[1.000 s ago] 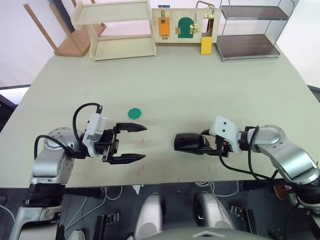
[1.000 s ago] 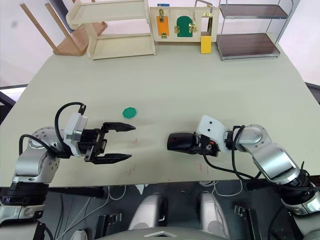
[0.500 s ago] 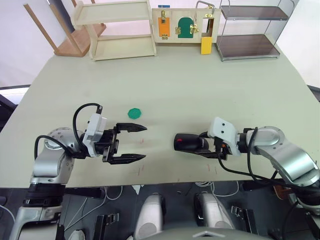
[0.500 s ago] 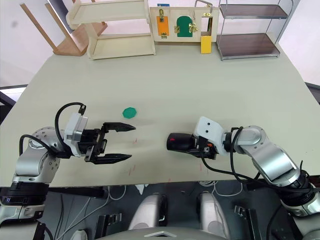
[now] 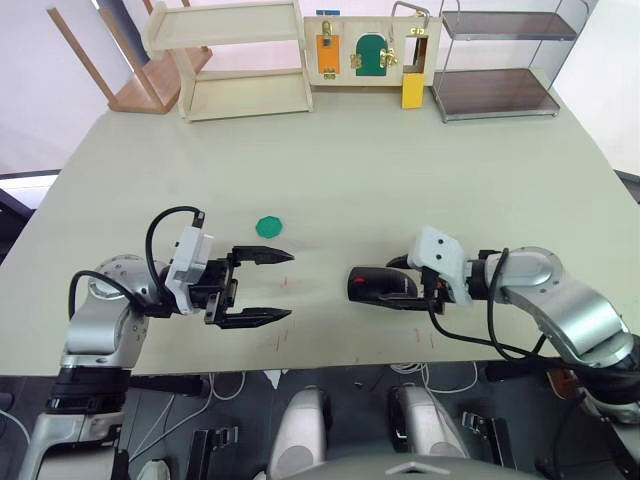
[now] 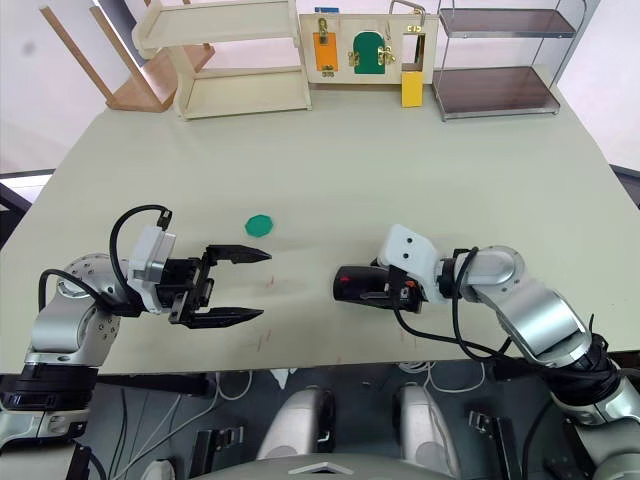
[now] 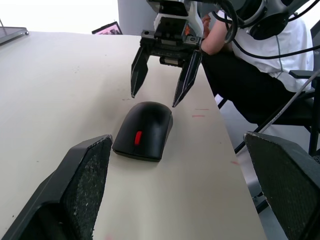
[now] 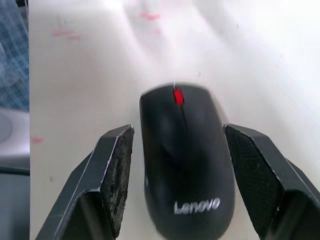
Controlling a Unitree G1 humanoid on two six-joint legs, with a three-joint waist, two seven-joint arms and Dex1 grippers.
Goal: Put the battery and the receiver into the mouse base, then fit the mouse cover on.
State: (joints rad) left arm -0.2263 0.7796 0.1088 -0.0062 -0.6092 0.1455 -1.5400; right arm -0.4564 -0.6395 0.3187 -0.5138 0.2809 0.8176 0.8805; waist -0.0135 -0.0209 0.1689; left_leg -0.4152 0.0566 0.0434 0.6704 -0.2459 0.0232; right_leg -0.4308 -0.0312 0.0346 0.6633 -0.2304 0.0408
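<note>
A black mouse (image 5: 372, 285) with a red scroll wheel lies near the table's front edge, its glossy mouse cover (image 8: 187, 155) seated on the mouse base. The base's inside, the battery and the receiver are hidden. My right gripper (image 7: 155, 97) is open, with its fingertips (image 7: 135, 90) at the mouse's rear end, one to each side, apart from the shell. My left gripper (image 5: 289, 286) stands open to the left of the mouse with nothing between its fingers, pointing at it.
A green disc (image 5: 267, 226) lies just beyond the left gripper. A wooden shelf (image 5: 240, 60), a latch board (image 5: 365, 50) and a metal rack (image 5: 500, 60) line the far edge. A seated person (image 7: 260, 75) is past the table's side.
My right wrist has shifted a little to the left and away from the front edge. The mouse and the left arm have stayed put.
</note>
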